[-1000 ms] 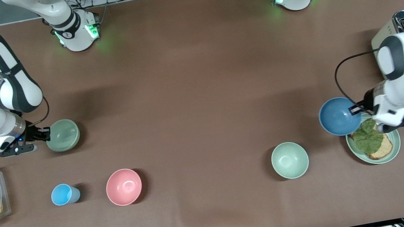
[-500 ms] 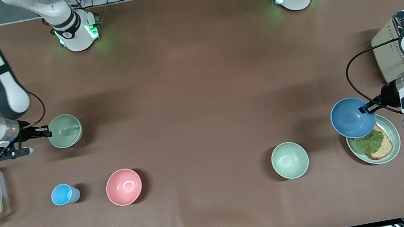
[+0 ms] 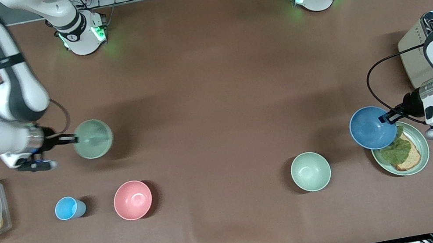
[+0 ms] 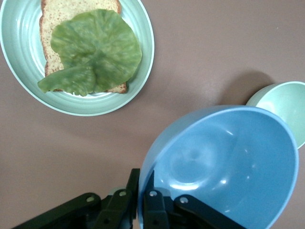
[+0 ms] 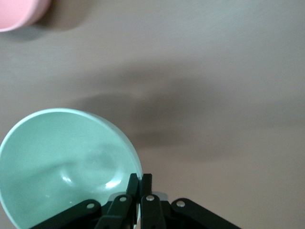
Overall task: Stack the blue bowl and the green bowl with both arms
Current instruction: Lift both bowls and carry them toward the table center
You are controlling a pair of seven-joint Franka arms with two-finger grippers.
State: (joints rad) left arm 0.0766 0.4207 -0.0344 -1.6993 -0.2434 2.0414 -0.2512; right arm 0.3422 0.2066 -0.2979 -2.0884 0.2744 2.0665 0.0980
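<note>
The right gripper (image 3: pixel 70 139), its fingers pinched on the rim of the green bowl (image 3: pixel 93 138), has carried that bowl up off the counter (image 3: pixel 212 95) and toward the middle over the last second; it now hangs over bare counter at about 11 o'clock of the pink bowl (image 3: pixel 133 200). The left gripper (image 3: pixel 389 116), fingers clamped on the blue bowl (image 3: pixel 372 128) rim, has lifted it and drifted slightly; it hangs over the 10 o'clock edge of the toast plate (image 3: pixel 423 152). Both bowls are airborne, so the carry toward a meeting point looks underway, stacking not yet done.
</note>
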